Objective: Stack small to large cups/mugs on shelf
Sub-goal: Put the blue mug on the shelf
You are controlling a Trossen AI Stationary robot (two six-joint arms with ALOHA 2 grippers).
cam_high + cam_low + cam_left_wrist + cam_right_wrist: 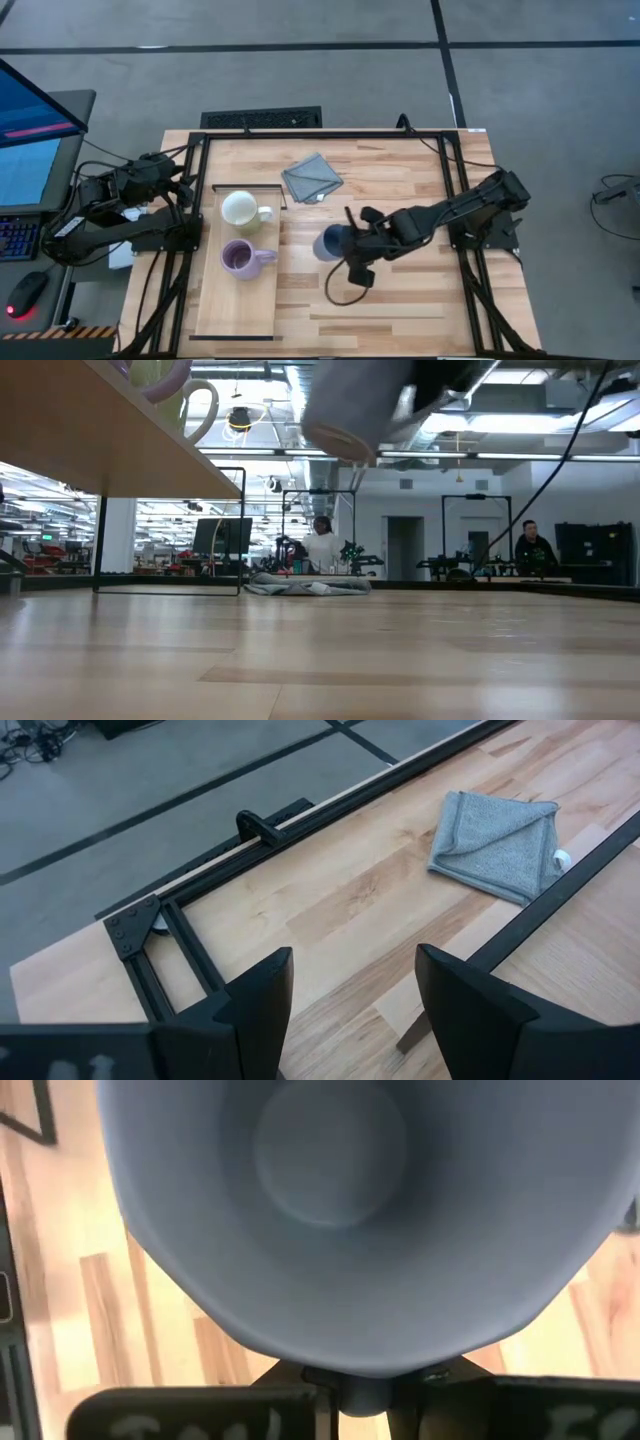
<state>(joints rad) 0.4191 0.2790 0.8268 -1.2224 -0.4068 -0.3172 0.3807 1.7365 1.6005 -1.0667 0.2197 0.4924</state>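
Your right gripper (345, 243) is clamped and raised mid-table, arm stretched out; your left gripper (352, 985) waits parted at the table's left edge.

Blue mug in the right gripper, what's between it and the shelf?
Nothing: in the high view only bare tabletop separates the blue mug from the shelf.

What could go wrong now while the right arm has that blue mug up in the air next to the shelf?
1. The right gripper holds the grey-blue mug well above the tabletop, gripped near its rim; if the hold slips, it could drop and break.
2. The shelf already carries the cream mug and the purple mug; swinging across, the carried mug might knock them.
3. A dark cable loops under the right arm and could snag.
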